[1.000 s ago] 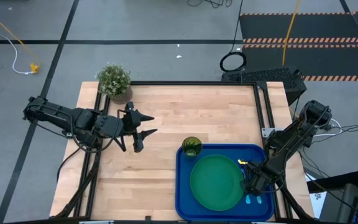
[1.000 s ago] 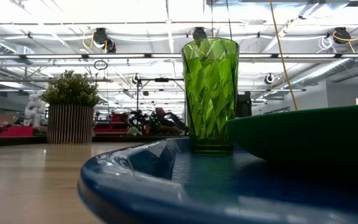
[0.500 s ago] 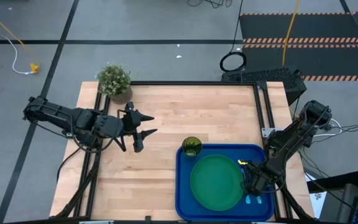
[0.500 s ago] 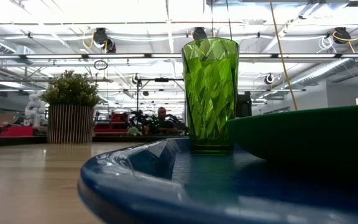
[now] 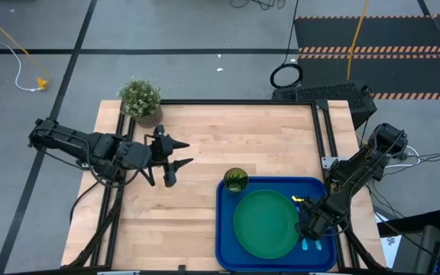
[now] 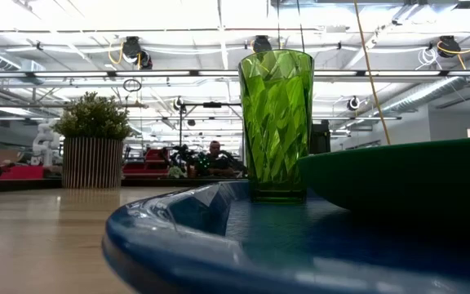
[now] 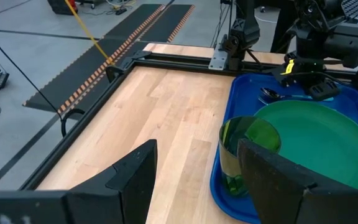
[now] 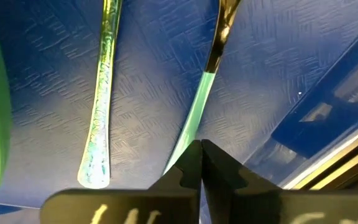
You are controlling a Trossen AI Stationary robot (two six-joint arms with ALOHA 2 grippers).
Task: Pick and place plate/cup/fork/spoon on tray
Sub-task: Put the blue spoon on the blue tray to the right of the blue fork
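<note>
The blue tray [image 5: 222,229] lies at the table's near right. On it rest the dark-green plate [image 5: 266,221] and, upright in its far left corner, the green cup [image 5: 235,180]. To the right of the plate, the fork [image 8: 101,93] and the spoon [image 8: 211,62] lie side by side on the tray floor. My right gripper [image 5: 310,227] is shut and points down over the spoon's handle. My left gripper [image 5: 176,158] hovers open above the table's left half, nothing between its fingers. My right gripper's shut fingertips [image 8: 191,163] stand over the spoon's handle near its free end [image 8: 182,144], coming from above. The handle passes under one finger, not between the two. The spoon lies flat on the tray. Whether the tips touch it, I cannot tell.
A potted plant [image 5: 140,99] stands at the table's far left corner. Bare wooden tabletop [image 5: 235,137] stretches between the plant, my left gripper and the tray. A black frame rail [image 5: 323,137] runs along the right side.
</note>
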